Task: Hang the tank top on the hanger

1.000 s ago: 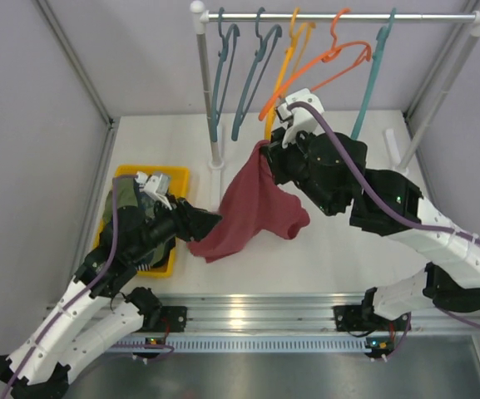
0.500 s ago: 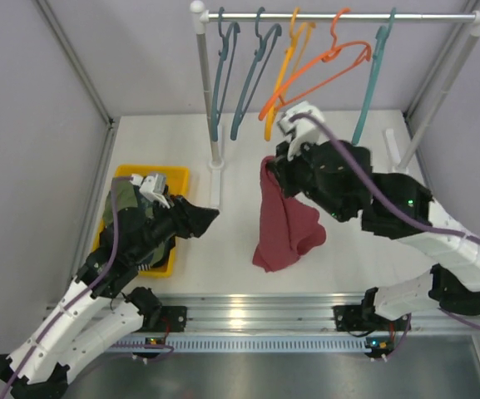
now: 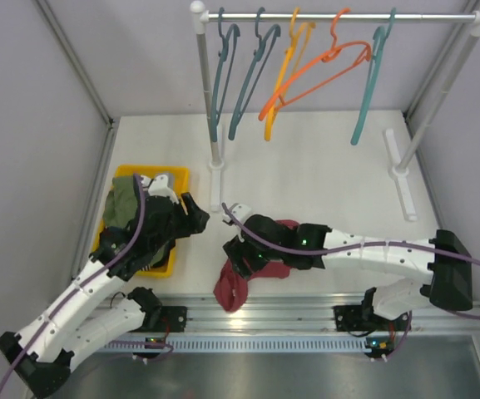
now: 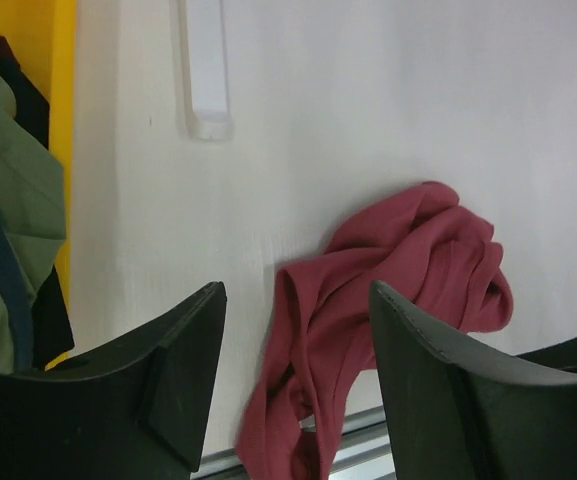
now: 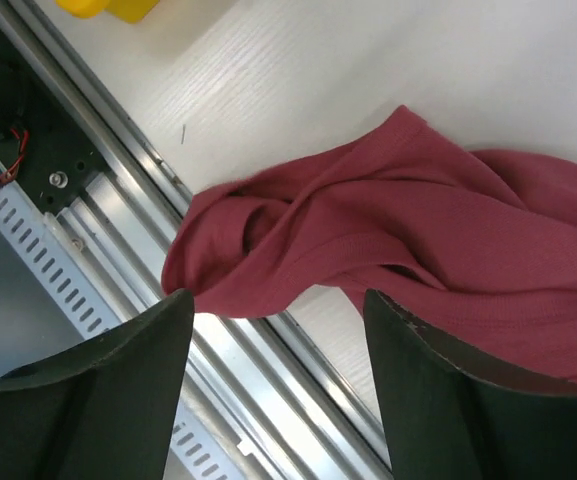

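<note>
Looking at the tank top (image 3: 233, 287) rn: it's a crumpled maroon heap on the table (image 3: 323, 174) right at the near edge, one end flopped onto the metal rail (image 3: 306, 309). Right gripper (image 3: 241, 252) hangs just above it, jaws apart, nothing in them. Left gripper (image 4: 296, 295) is spread too, empty, over by the yellow bin (image 3: 177, 174). Where would u grab it? /rigfan

Imo it's thin soft knit, v light, zero stiffness, so it'll sag and fold whichever way it hangs. Not fragile, prob not slippery, but a pinch on the bulk just lifts a wad. I'd go for a shoulder strap or the neck hem. Tbh can't tell from the folds where the straps are, so maybe pinch the loose end by the rail and let it drape open first. Then one strap per gripper to spread it wide enough for the hanger (image 3: 371, 83), which is up on the rod (image 3: 339, 16) at the back, far right, well apart from the cloth. Thin plastic, hanging free, so it'll prob swing if nudged. /mo_b
</note>
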{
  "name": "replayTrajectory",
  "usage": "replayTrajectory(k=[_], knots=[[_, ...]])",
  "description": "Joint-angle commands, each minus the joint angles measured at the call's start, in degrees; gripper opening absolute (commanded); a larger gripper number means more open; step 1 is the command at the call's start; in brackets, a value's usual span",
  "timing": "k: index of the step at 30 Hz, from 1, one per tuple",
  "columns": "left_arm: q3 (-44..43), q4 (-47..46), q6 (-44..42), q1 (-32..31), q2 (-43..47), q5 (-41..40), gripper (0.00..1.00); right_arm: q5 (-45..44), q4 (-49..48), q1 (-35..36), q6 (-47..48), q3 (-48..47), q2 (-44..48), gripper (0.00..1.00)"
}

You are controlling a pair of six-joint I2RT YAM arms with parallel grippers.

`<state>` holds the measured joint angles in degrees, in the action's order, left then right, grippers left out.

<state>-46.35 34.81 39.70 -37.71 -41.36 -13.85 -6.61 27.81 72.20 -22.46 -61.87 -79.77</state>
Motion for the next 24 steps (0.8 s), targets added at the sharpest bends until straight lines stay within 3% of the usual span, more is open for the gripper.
replayTrajectory(k=[1,5,9,11,15,24], knots=[[0.91,-0.09,-0.59,-0.17,-4.76,6.36,0.64,-5.66,-4.62,0.66,-5.83,1.04,6.28,0.69],[1.52,-0.27,-3.3,-0.17,-8.38,11.9,0.59,-13.32,0.21,0.57,-11.81,3.41,11.2,0.68],[1.44,0.52,-6.56,-0.78,-10.66,21.3,0.55,-17.03,5.32,-3.55,-19.28,9.8,16.3,0.51],[1.61,2.19,-7.01,-2.09,-11.89,22.37,0.55,-14.49,4.27,-8.19,-21.22,13.6,20.33,0.49],[2.75,3.25,-2.01,-12.35,-13.73,16.49,0.56,-10.18,2.25,-15.24,-20.96,20.19,24.3,0.47],[7.67,3.08,10.65,-24.59,-17.69,6.29,0.56,-5.96,-3.1,-24.39,-20.96,24.24,23.08,0.47]])
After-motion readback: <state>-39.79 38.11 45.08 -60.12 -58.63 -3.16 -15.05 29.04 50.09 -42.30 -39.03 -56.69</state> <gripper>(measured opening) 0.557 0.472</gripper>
